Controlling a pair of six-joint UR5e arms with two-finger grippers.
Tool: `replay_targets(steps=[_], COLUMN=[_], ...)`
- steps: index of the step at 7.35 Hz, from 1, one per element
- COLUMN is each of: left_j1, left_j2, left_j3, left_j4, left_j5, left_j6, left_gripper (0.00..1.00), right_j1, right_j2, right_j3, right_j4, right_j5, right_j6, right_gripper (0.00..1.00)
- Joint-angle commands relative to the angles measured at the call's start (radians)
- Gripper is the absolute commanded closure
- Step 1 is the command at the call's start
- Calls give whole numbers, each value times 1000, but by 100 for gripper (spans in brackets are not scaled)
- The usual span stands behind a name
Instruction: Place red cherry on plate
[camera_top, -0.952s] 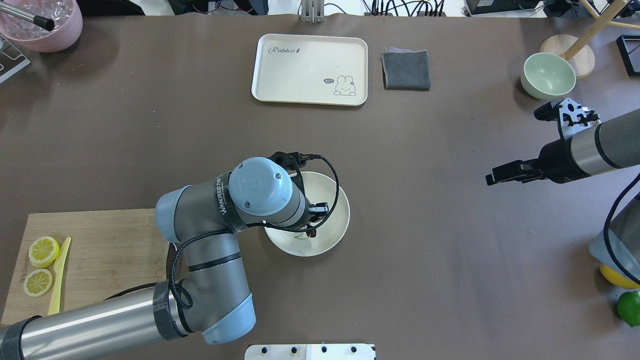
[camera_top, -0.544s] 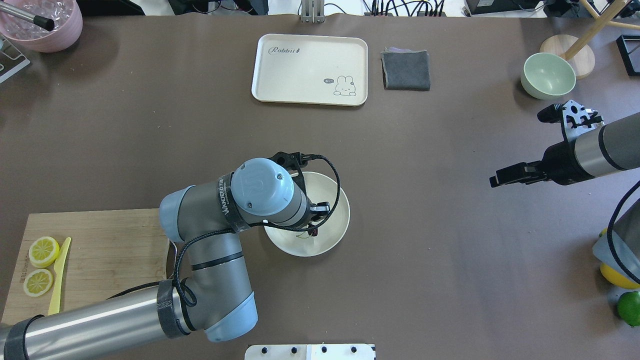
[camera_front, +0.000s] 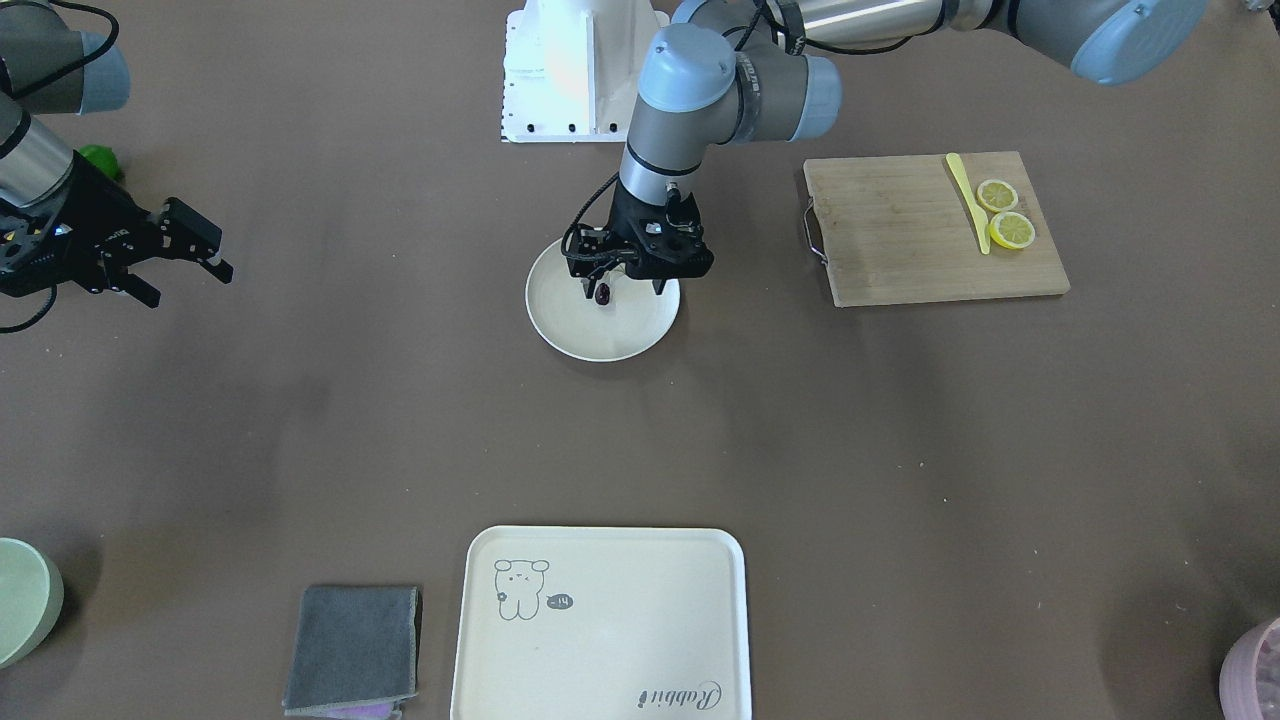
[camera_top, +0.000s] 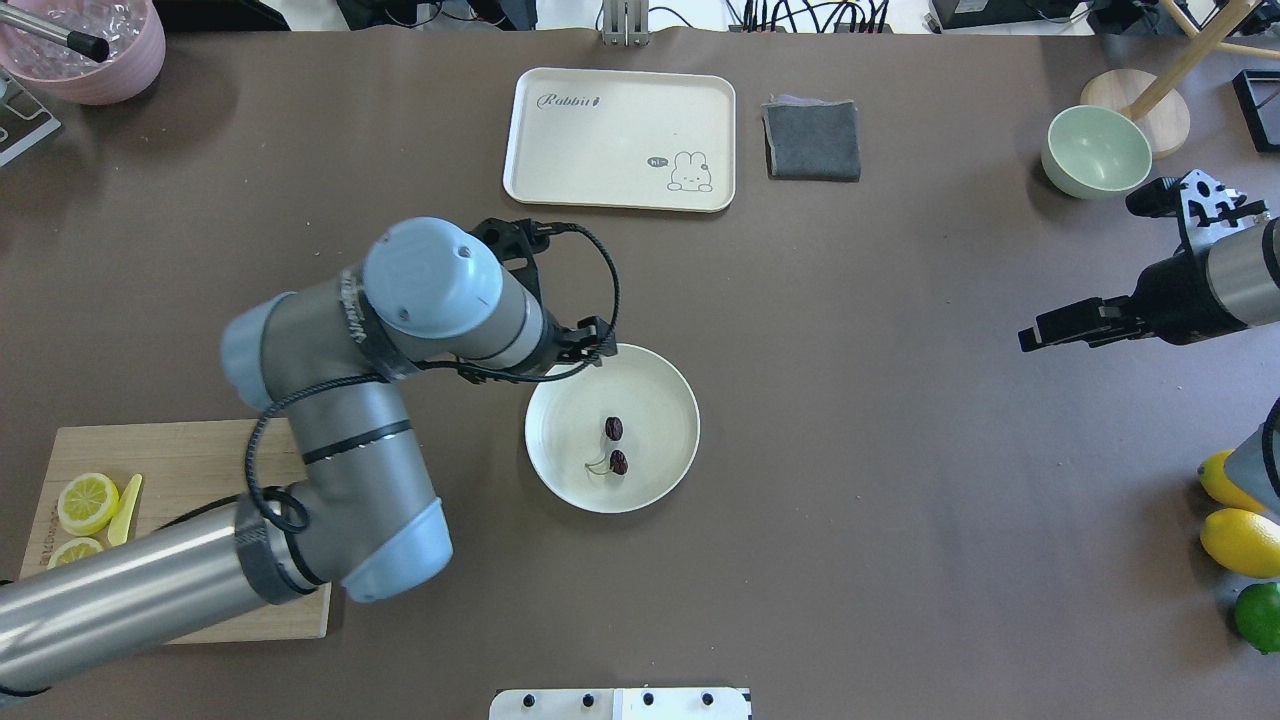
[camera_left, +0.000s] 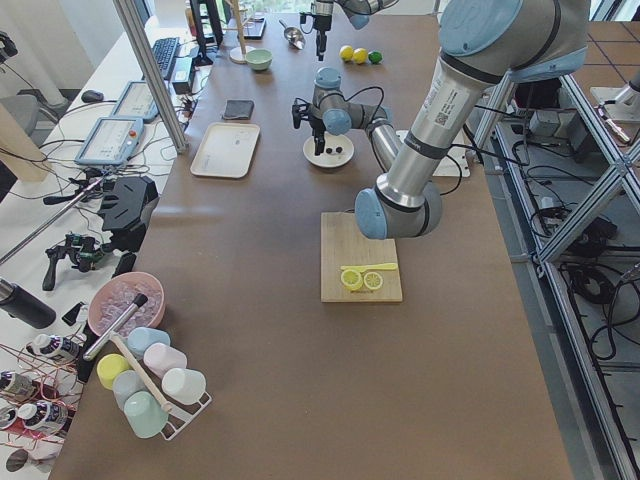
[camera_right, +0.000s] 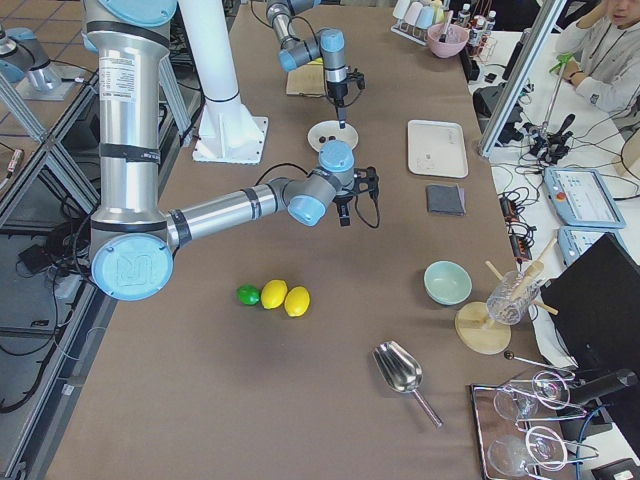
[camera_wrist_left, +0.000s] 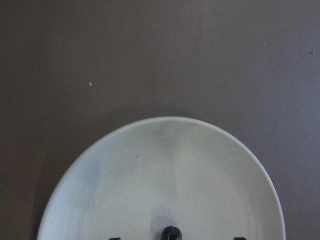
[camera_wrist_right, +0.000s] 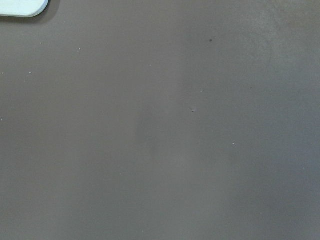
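The red cherry (camera_top: 614, 445), two tiny dark fruits on a pale stem, lies inside the round cream plate (camera_top: 660, 390) at mid-table. It also shows on the plate (camera_front: 600, 340) in the front view as a cherry (camera_front: 602, 294) between the spread fingers of my left gripper (camera_front: 622, 290). That gripper is open and holds nothing. The left wrist view shows the plate (camera_wrist_left: 150, 170) and one cherry (camera_wrist_left: 171, 233) at the bottom edge, with the fingertips far apart. My right gripper (camera_top: 1035, 335) hovers open and empty far to the right.
A cream tray (camera_top: 620, 140) with a drawing and a grey cloth (camera_top: 812, 140) lie at the far side. A pale green bowl (camera_top: 1096, 152) stands far right. A cutting board (camera_top: 200, 470) with lemon slices and a yellow knife is at near left. Lemons (camera_top: 1240, 540) lie near right.
My left arm has lifted and swung toward the far left, uncovering the plate with the cherry lying free on it. The right arm has drawn back to the right.
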Motion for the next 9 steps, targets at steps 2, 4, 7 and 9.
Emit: replay_targets(steps=[2,4,7,9], left_j1=[-250,-529,-911,-972], left_j2=[192,321,478,554], left_j3=[-244,-230,-86,-67], left_j4=[334,338,338,338], left_j5=[-97,-288,-336,-339], left_j6=[530,933,1602,1678], left_gripper=[3,3,3,3], right_j1=[47,203,412,477], right_j2=[-79,-84,-84,-82], right_j3=[37,0,-2,-20], right_j4=[3,-84,-331,-408], right_j5=[50,57,125,104], right_j6=[-62,-324,-597,-736], right_gripper=[0,0,0,0])
